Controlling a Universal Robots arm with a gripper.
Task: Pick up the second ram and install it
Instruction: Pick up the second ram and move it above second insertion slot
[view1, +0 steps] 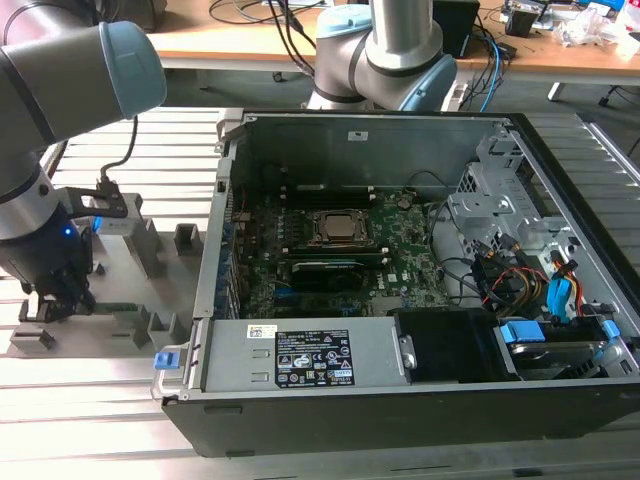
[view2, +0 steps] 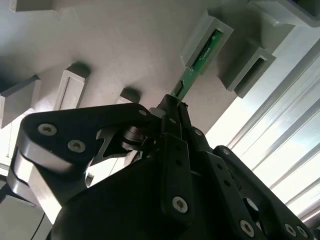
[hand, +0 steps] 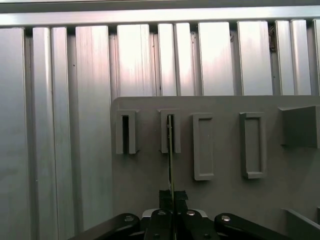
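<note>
The second ram (view2: 198, 59) is a narrow green stick lying on edge, its far end seated in a grey slotted holder (view2: 206, 39). My gripper (view2: 173, 104) is shut on the stick's near end, with the black fingers pressed together on it. In the first wrist view the ram (hand: 170, 145) shows as a thin edge running from the gripper (hand: 172, 196) into a slot. In the exterior view the gripper (view1: 60, 300) is low over the grey fixture plate (view1: 130, 335) at the exterior view's left, and the green stick (view1: 116, 307) pokes out beside it.
An open computer case (view1: 400, 420) stands at the exterior view's right, with the green motherboard (view1: 400, 235) and its processor socket (view1: 338, 228) exposed. Several grey slotted blocks (hand: 252, 145) rise from the fixture plate. Ribbed aluminium table (hand: 60, 125) lies around it.
</note>
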